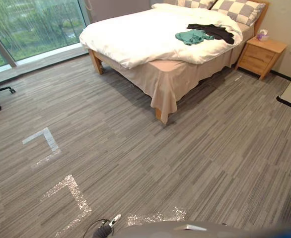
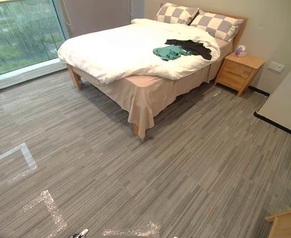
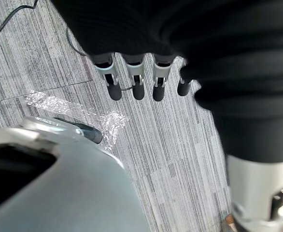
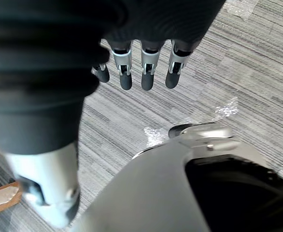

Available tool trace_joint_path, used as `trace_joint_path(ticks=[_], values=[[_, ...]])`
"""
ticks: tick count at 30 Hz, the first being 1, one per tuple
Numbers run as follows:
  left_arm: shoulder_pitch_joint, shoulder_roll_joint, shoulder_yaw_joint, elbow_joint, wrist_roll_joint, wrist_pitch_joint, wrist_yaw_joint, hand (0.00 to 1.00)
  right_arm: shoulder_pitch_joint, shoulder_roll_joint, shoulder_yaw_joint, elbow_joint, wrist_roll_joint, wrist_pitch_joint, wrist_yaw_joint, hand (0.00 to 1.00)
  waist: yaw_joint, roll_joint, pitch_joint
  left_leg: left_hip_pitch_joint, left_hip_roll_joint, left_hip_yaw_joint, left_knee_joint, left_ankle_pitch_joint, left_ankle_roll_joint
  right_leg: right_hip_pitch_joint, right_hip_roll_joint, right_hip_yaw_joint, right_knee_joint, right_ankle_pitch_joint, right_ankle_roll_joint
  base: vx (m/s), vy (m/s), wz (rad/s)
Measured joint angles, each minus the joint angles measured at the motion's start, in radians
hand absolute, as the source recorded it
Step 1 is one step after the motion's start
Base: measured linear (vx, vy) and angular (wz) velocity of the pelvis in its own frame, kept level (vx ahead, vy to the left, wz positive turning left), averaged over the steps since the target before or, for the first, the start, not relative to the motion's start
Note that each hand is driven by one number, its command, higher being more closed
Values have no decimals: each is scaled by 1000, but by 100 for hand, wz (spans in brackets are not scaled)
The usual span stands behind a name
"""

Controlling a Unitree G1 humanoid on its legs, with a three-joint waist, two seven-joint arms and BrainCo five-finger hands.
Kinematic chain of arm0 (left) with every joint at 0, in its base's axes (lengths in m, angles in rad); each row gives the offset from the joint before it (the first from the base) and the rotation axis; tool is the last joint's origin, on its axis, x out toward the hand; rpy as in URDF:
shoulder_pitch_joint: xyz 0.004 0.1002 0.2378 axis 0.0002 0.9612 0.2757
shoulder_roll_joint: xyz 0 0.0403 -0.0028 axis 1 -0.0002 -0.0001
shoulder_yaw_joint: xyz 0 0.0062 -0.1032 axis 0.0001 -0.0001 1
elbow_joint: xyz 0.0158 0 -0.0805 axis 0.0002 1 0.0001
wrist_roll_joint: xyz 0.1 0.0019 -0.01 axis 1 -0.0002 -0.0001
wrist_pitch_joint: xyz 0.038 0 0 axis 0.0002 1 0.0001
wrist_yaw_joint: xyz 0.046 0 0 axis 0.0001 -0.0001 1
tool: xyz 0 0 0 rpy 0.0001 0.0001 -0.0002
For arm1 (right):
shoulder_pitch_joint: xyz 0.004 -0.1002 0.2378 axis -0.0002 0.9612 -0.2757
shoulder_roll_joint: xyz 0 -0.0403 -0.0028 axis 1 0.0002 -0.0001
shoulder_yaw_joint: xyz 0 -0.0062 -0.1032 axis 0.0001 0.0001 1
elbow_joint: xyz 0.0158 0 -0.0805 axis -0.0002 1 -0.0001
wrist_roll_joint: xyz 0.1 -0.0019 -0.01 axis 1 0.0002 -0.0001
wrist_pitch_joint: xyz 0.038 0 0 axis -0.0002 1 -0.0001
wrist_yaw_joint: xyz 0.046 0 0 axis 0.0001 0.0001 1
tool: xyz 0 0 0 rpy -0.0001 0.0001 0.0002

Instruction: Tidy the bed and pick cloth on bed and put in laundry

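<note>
Left hand (image 3: 134, 72) and right hand (image 4: 148, 72) are hanging over the floor (image 1: 135, 163), fingers (image 3: 114, 89) relaxed straight, gripping nothing. Well ahead on the bed (image 1: 135, 34), a green cloth (image 1: 192, 36) and black cloth (image 1: 214, 31) are lying touching, toward the right hand's side.

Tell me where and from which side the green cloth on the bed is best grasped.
Probably pinch the green cloth at its bunched middle, reaching down from the bed's near long side, the edge it lies closest to. It is crumpled, so folds stand up to catch. Avoid its pillow-side end, where the black cloth touches it.
</note>
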Motion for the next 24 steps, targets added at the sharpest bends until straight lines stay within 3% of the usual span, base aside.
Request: trace_joint_path(ticks=[7, 24], values=[[-7, 2, -5, 3, 0, -11, -24, 0, -16, 5, -18, 5, -1, -3, 1, 0, 0, 3, 7, 36, -1, 0, -42, 15, -24, 31, 1, -21, -32, 15, 26, 83, 10, 3], [-53, 16, -87, -1, 19, -22, -38, 0, -18, 5, -14, 4, 2, -10, -12, 0, -2, 1, 22, 46, -1, 9, -77, 39, -14, 29, 3, -25, -50, 19, 11, -60, -13, -1]])
